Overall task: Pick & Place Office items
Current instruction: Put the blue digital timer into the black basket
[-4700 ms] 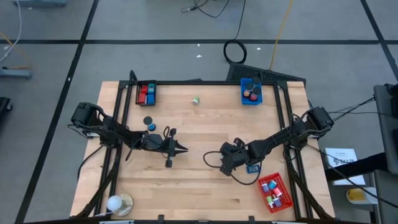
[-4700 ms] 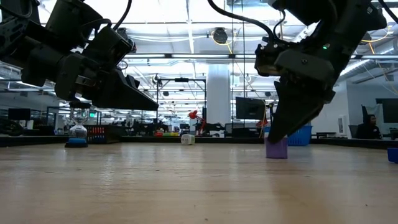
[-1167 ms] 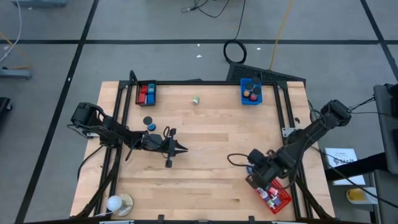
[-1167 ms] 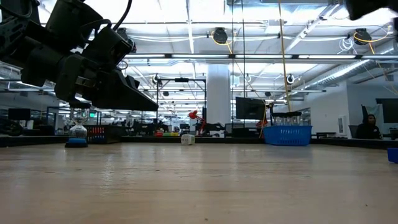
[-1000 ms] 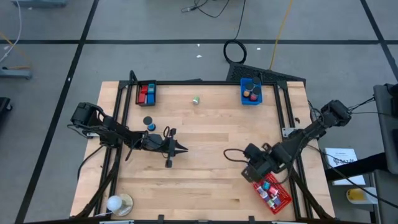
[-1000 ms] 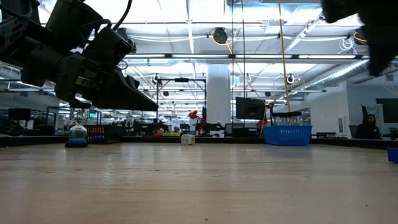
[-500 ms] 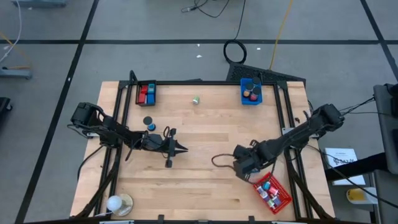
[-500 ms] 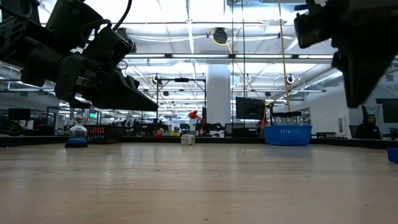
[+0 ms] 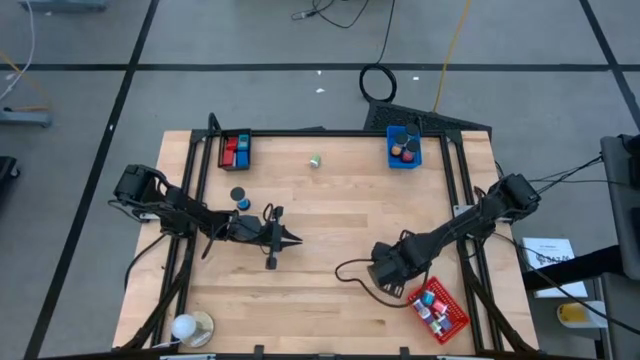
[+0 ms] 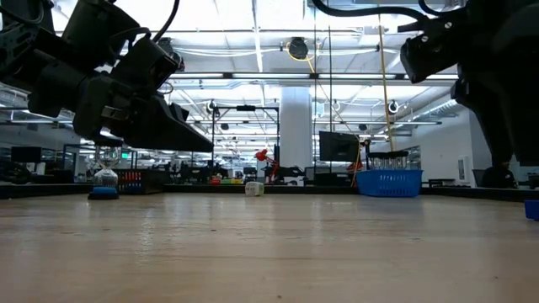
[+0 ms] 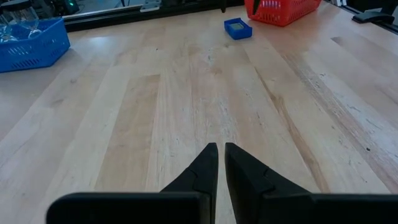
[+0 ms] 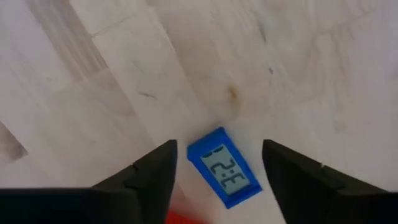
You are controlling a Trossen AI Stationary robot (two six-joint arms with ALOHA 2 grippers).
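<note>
The right gripper point(image 12: 214, 165) hangs wide open and empty above a small blue rectangular clock point(image 12: 225, 168) on the wooden table point(image 9: 330, 215). The left gripper point(image 11: 221, 163) hovers mid-table, fingers pinched together, holding nothing.

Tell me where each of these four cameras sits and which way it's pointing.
High view: overhead, straight down on the table; both arms show.
Low view: table height, level toward the room; left gripper hangs above.
Left wrist view: past shut fingers toward the red tray.
Right wrist view: down between open fingers at the blue clock.
Shared: left wrist view also shows that clock.
</note>
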